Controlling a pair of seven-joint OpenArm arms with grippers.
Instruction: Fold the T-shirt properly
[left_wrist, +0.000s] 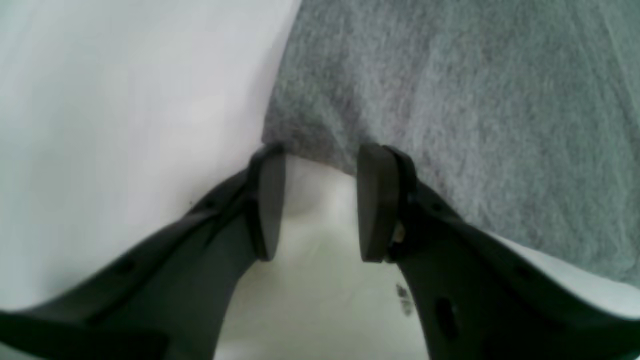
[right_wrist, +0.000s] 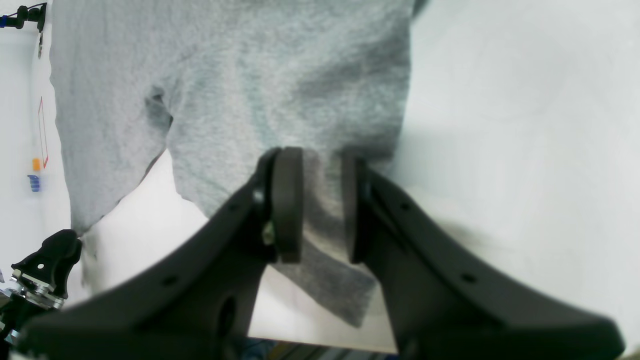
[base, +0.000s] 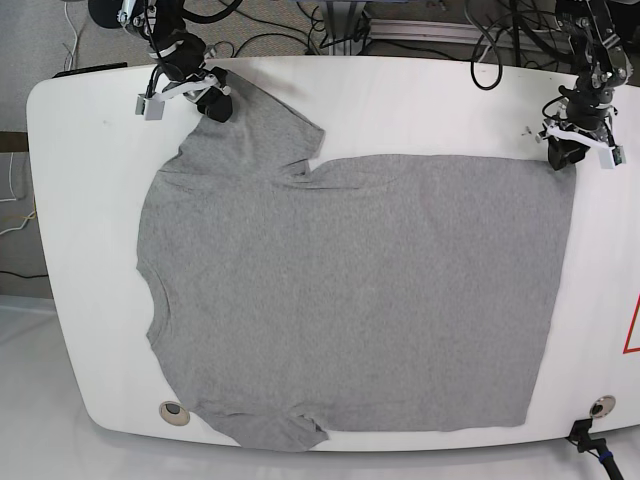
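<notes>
The heather-grey T-shirt (base: 350, 290) lies spread flat over the white table (base: 400, 110), collar side to the left in the base view. My right gripper (base: 213, 103) is at the far sleeve. Its fingers stand a little apart over the sleeve cloth (right_wrist: 250, 75), which shows flat in the gap of the right gripper (right_wrist: 320, 155). My left gripper (base: 562, 152) is at the far hem corner. In the left wrist view the left gripper (left_wrist: 322, 150) is open with bare table (left_wrist: 125, 125) between the pads. The shirt's corner (left_wrist: 450, 100) lies just at the fingertips.
Cables and equipment (base: 300, 25) lie behind the table's far edge. A round hole (base: 174, 410) sits at the front left corner and another hole (base: 601, 405) at the front right. A red marking (base: 634, 325) is at the right edge. The table's edge (right_wrist: 325, 345) runs close below the sleeve.
</notes>
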